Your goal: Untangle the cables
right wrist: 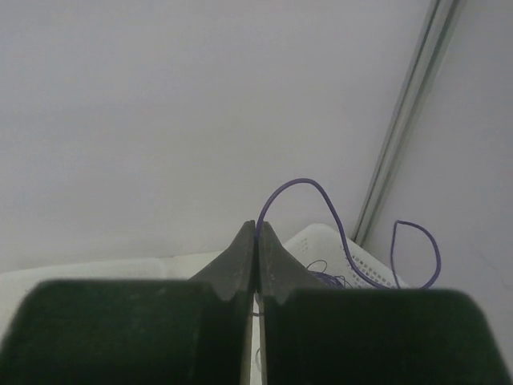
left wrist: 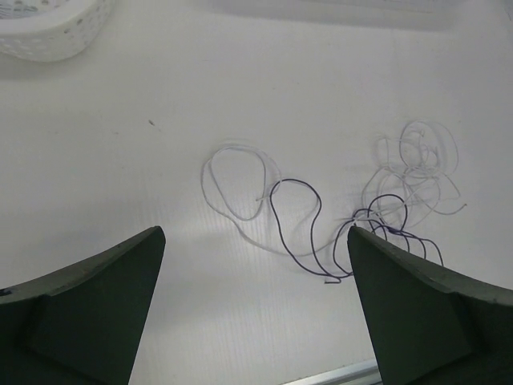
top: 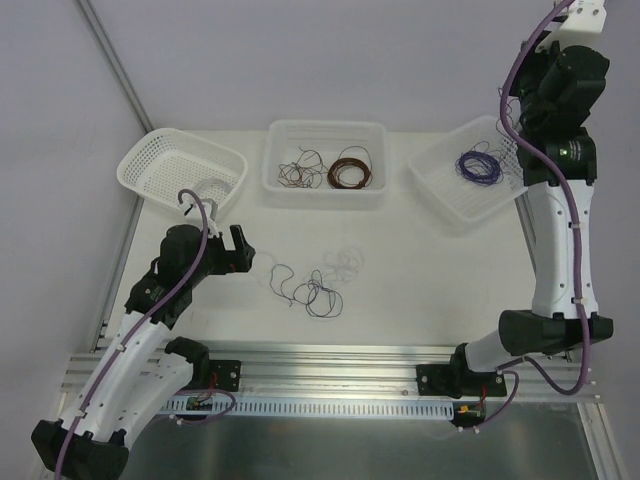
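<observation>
Holds the left arm [top: 140,340] low, near-left of the middle bin [top: 325,199], left gripper [left wrist: 256,233] spread wide, and rears the right arm [top: 560,250] high, far right of that bin, right gripper [right wrist: 256,228] pinched tight on a purple strand [right wrist: 300,183].

The cables [top: 318,285] are showing dark purple and whitish against the white surface [top: 420,280]. The right pincer [right wrist: 256,228] is looking dark, its pinched wire [right wrist: 300,180] purple.

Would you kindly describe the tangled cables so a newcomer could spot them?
Start at the white table. In front of the middle bin of three at its back lie the cables: loose purple and whitish squiggles, not neat coils inside a bin.
</observation>
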You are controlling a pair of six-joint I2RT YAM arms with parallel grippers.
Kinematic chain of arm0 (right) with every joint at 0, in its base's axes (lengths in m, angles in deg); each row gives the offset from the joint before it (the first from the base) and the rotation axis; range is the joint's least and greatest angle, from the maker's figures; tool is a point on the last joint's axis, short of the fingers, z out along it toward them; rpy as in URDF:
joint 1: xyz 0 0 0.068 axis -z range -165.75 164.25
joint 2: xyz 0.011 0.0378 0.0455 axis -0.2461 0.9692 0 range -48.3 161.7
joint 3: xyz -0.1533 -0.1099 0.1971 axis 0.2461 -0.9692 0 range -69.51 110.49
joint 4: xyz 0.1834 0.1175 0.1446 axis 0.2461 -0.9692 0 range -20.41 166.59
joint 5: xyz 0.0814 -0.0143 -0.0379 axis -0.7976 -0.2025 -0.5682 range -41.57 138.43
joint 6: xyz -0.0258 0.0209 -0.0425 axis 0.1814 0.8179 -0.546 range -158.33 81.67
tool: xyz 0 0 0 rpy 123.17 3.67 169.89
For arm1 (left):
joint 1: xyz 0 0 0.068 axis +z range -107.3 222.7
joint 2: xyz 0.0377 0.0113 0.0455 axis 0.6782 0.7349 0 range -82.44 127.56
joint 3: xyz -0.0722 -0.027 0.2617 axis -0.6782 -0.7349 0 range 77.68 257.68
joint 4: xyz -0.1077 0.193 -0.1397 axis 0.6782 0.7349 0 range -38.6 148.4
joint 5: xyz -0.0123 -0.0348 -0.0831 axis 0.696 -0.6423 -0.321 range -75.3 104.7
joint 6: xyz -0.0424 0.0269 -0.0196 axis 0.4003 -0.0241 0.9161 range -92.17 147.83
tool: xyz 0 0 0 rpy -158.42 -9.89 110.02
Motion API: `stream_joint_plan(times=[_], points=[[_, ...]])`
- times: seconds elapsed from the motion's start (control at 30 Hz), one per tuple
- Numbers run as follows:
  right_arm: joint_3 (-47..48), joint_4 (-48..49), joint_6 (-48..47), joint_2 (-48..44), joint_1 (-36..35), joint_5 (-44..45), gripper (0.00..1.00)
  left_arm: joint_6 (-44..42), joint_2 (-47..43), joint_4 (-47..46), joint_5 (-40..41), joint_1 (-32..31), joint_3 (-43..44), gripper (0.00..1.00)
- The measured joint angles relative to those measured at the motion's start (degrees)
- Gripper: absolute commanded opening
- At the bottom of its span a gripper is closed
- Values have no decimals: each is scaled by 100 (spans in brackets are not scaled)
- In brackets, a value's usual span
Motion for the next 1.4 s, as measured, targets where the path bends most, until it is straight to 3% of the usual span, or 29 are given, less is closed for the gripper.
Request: stream_joint_plan(times=[0.27, 0.57, 0.67, 0.7, 0.77, 0.8, 0.9, 1.0, 1.1, 1.4], points=[[31, 354, 378, 820, 734, -468, 1, -280, -181, 33, 612, 0, -264, 99], [-765, 542, 960, 1982, 957, -955, 1, -356, 48, 22, 822, 0, -284, 99], [-1126, 435, 1266, 2326, 990, -1106, 20, -396, 103, 22, 822, 0, -284, 99], [-1189, 350, 1381, 2439, 1014, -1169, 34, -404, 111, 22, 822, 0, -284, 99], [-1239, 105, 1569, 2627, 1078, -1250, 47, -411, 114, 24, 822, 0, -284, 99], [-1259, -11, 1626, 2675, 1104, -1272, 58, -411, 114, 22, 820, 0, -284, 99], [-1331, -308, 1759, 2640, 1145, -1298, 73, -411, 114, 22, 817, 0, -284, 99], [-1405, -546, 1786, 2356, 1108, -1311, 82, -411, 114, 22, 796, 0, -284, 99], [-1631, -782, 1751, 1755, 920, -1325, 85, -411, 116, 22, 754, 0, -284, 99], [-3467, -1062, 1751, -525, -691, -1749, 84, -411, 179, 22, 544, 0, -284, 99]])
